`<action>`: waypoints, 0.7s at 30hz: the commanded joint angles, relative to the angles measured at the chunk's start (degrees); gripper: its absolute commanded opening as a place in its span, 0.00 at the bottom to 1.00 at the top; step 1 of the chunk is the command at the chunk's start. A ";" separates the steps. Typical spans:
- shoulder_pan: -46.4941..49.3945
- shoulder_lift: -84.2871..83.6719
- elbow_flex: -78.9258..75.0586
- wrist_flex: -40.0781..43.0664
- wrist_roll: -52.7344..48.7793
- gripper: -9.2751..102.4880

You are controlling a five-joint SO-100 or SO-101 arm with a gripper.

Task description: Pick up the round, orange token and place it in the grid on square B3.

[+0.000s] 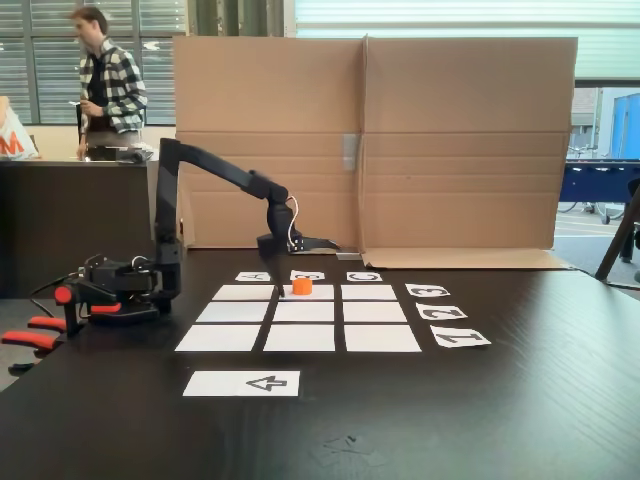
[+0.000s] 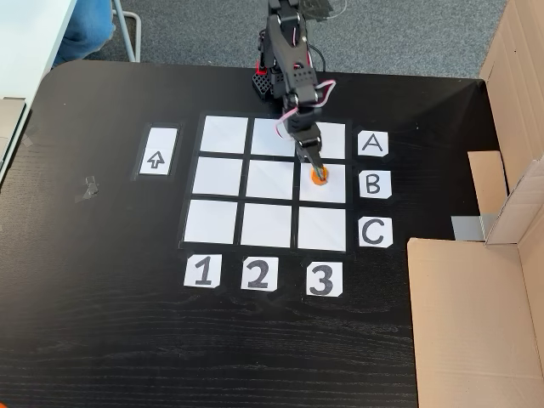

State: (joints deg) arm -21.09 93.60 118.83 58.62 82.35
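From where I am standing, the orange token (image 1: 301, 286) is sitting on the grid (image 2: 210, 223), in the middle cell of the far row as the low fixed view shows it. Looking down from the high fixed view, that same cell, square B3 (image 2: 333, 191), is lining up with card B (image 2: 374, 184) to its right and card 3 (image 2: 324, 279) below it, so the token (image 2: 318, 177) appears to be resting where the task wants it.

The gripper (image 2: 313, 163) is hanging right at the token, its tip touching or nearly touching the token's far side in the high fixed view. In the low fixed view a finger of the gripper (image 1: 325, 243) is showing just left of the token, on the side toward the arm's base. The jaws are standing wide open, not pinching the token but merely hovering at it.

What matters for the coming move is that the token is lying just toward the near side of the tool, along the arm's own reach line, with the arm's base (image 2: 270, 81) beyond it. Judging by this, a straight pull back toward the base should be clearing it without a nudge.
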 commanded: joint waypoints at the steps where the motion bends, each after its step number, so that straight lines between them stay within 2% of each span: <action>1: 2.64 13.18 8.09 -1.41 -2.11 0.77; 6: 14.94 36.47 22.94 -8.17 -2.72 0.73; 10: 25.58 51.68 30.06 -8.88 -5.27 0.72; 17: 52.82 75.94 40.87 -12.83 -9.93 0.69; 21: 70.49 92.11 49.13 -14.85 -8.35 0.47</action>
State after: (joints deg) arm 41.13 175.34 164.62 44.91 73.04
